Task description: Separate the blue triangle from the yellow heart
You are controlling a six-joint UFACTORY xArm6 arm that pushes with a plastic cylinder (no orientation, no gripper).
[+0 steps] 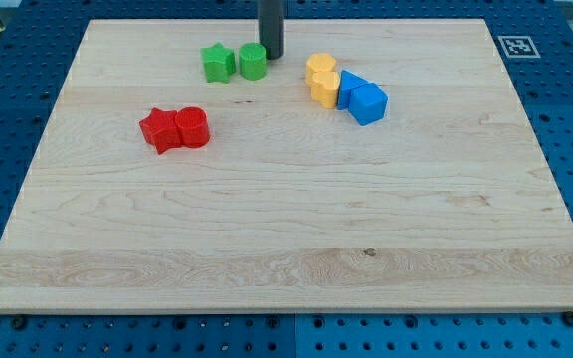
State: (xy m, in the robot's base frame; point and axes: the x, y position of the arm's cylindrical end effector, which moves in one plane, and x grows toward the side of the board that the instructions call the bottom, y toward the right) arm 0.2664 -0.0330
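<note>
Nearest the camera lies the bare near portion of the wooden board [286, 249], which rests on a blue perforated table [8, 89]. A fiducial marker [517, 46] sits at the board's far right corner.

Camera view, near to far:

1. Left of centre, a red star-like block [161, 130] touches a red cylinder [193, 127] on its right.
2. Right of centre, four blocks form one cluster. The yellow heart [326, 88] touches the blue triangle [349, 88] on its right. A second yellow block [319, 67], shape unclear, touches the heart on its far side. A blue cube-like block [369, 103] touches the triangle on its near right side.
3. Farther back, a green star [218, 63] stands just left of a green cylinder [253, 62]; whether the two touch cannot be told.

My tip [271, 56] rests on the board just right of the green cylinder, probably touching it, though the contact is not clearly resolved. It stands left of the yellow and blue cluster and apart from it. The rod has no fingers; nothing is grasped.
</note>
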